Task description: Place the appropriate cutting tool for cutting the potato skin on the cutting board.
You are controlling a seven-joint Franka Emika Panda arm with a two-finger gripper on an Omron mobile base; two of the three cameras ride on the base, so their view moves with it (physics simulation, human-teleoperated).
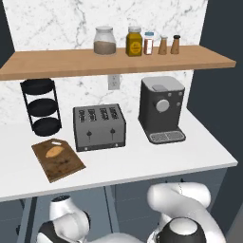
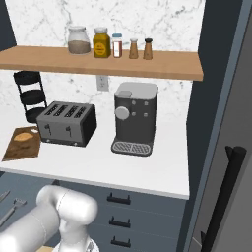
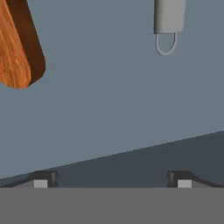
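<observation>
The dark brown cutting board (image 1: 58, 159) lies on the white counter at the left, with the small tan-orange potato (image 1: 55, 151) on its far half; the right base view shows the same board (image 2: 22, 143) and potato (image 2: 22, 137). In the hand view, the grey peeler (image 3: 166, 26) lies on a flat grey-blue surface at the top right, its thin loop end pointing toward me. The orange knife handle (image 3: 17, 43) is at the top left. My gripper (image 3: 112, 179) is open, fingers wide apart, short of both tools and holding nothing. A slim grey tool (image 2: 11, 209) shows below counter level.
A grey toaster (image 1: 98, 126) stands right of the board, with a dark coffee machine (image 1: 161, 109) further right. A black tiered rack (image 1: 40, 107) stands behind the board. A wooden shelf (image 1: 114, 60) with jars hangs above. Drawer fronts (image 2: 118, 199) lie under the counter, and a dark tall cabinet (image 2: 226, 147) closes the right.
</observation>
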